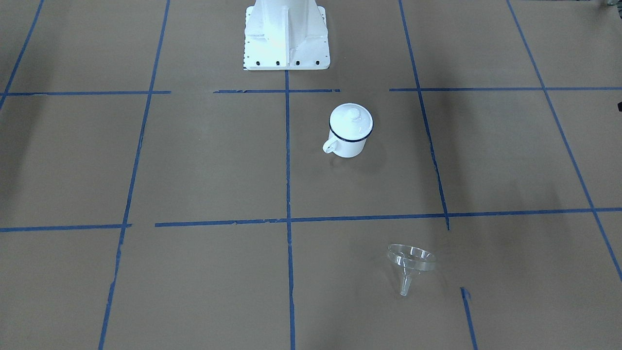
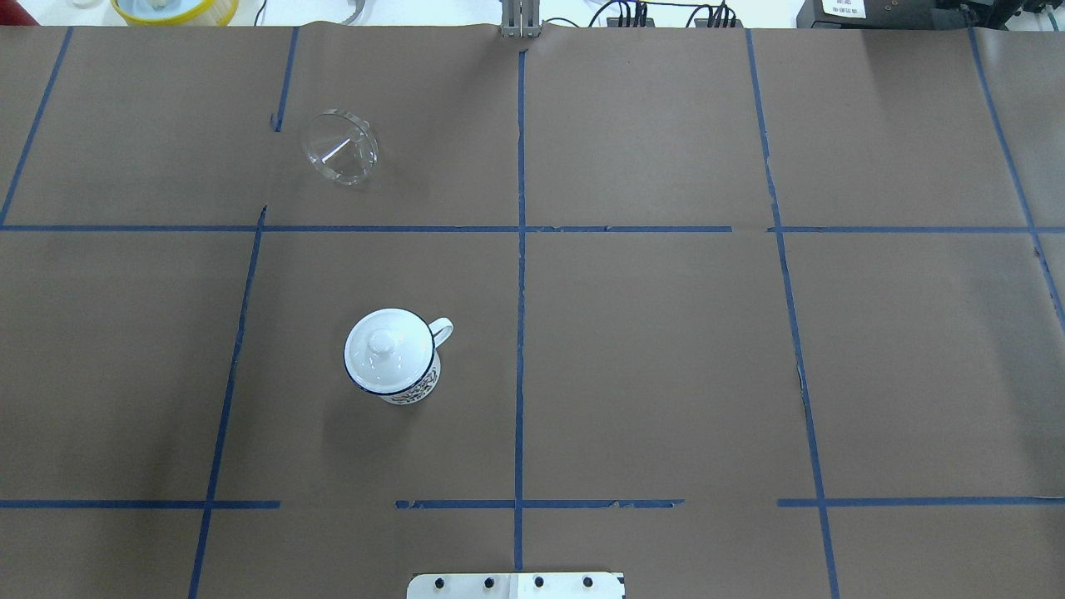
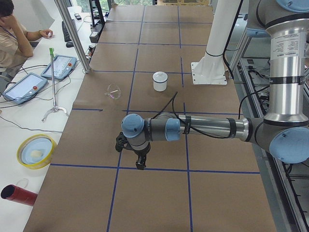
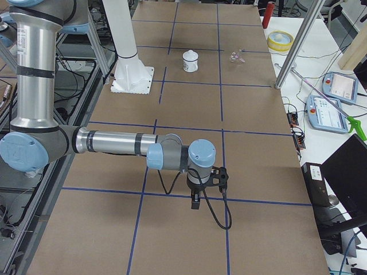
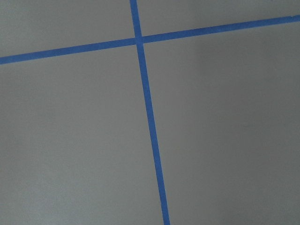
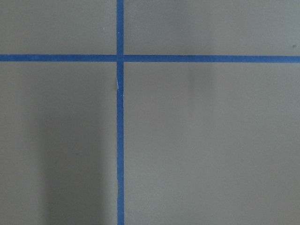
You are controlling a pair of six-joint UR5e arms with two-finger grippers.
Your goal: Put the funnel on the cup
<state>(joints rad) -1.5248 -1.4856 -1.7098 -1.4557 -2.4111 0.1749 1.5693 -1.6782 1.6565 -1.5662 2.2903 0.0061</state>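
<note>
A clear funnel lies tipped on its side on the brown-papered bench, well apart from the upright white cup (a knobbed lid sits on it). Both arms reach out low over the bench's taped grid. How far the left pincer and right pincer are parted cannot be told.
</note>
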